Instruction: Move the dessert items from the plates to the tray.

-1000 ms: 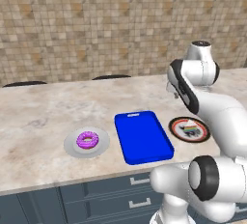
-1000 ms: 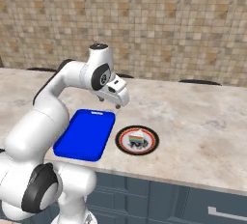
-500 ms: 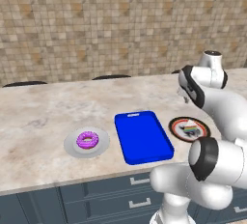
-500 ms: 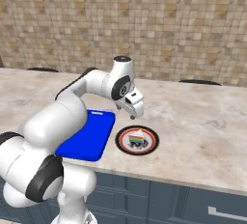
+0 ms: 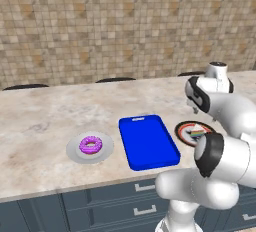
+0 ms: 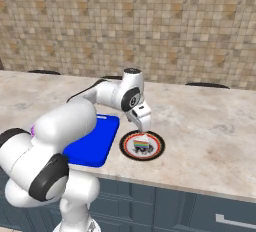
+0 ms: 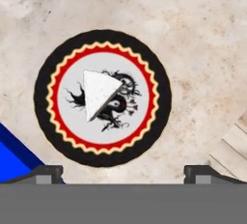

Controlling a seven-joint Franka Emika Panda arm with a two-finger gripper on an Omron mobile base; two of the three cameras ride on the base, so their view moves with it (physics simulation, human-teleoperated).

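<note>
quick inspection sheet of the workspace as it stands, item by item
surface: beige marble counter, dry and unmarked as far as visible
job's things: pink-iced doughnut on the light grey plate; white cake wedge on the patterned plate; blue tray lies between the two plates with nothing on it
clutter: nothing seen
grippers: gripper hangs above the patterned plate, jaws open, holding nothing
cables: nothing seen
surroundings: tiled wall behind the counter, dark blue drawers below it, dark chair backs behind the counter's back edge
</note>
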